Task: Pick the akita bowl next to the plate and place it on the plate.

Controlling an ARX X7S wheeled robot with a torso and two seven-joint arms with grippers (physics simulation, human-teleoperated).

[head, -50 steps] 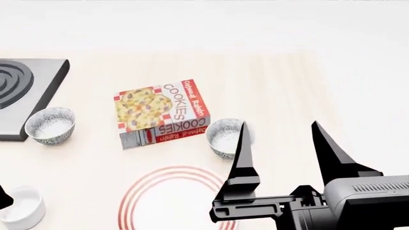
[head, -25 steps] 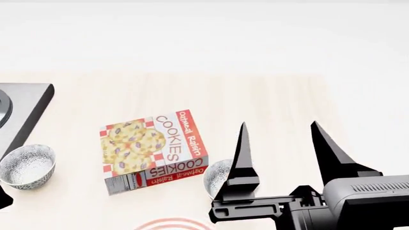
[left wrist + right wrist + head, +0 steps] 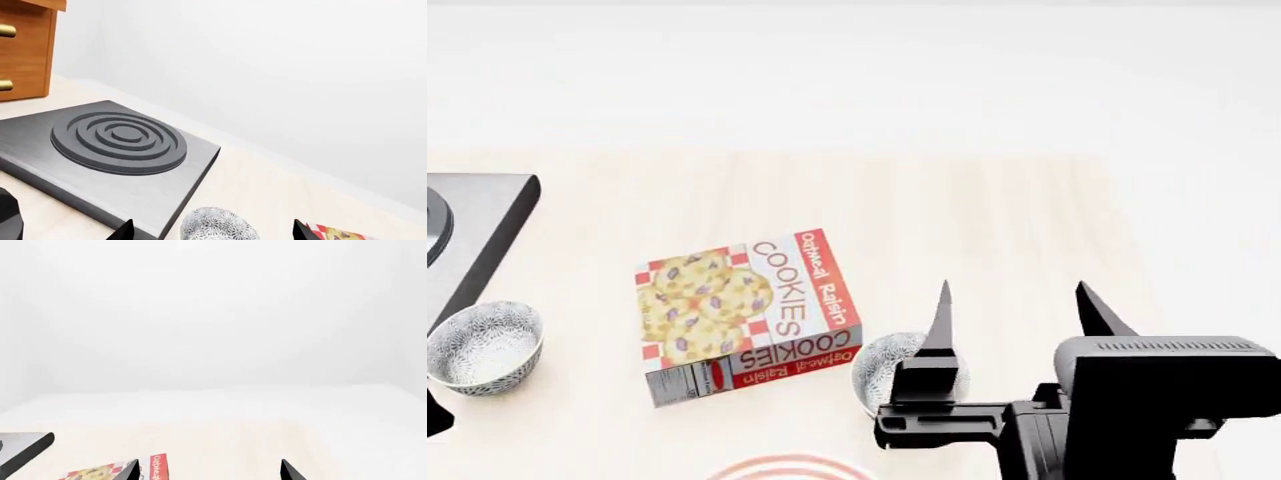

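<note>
The akita bowl [image 3: 885, 368] stands just right of the cookie box, with the plate's red-ringed rim [image 3: 787, 465] showing at the bottom edge of the head view. My right gripper [image 3: 1014, 298] is open, raised in front of that bowl, and its left finger [image 3: 938, 330] covers the bowl's right side. Nothing lies between its fingers in the right wrist view either [image 3: 210, 471]. A second, identical bowl [image 3: 483, 346] sits far left by the stove. My left gripper [image 3: 212, 232] is open, and its tips straddle that second bowl [image 3: 217, 224] from a distance.
A cookie box [image 3: 747, 315] lies flat between the two bowls, and its edge shows in the right wrist view [image 3: 113, 472]. A grey stove plate [image 3: 120, 145] stands at the table's left, its corner [image 3: 481, 215] in the head view. A wooden drawer cabinet [image 3: 23, 50] stands behind the stove.
A second ago the head view lifted, so the plate slid almost out at the bottom. Since half a second ago the right gripper has dropped lower in the picture, still open.
</note>
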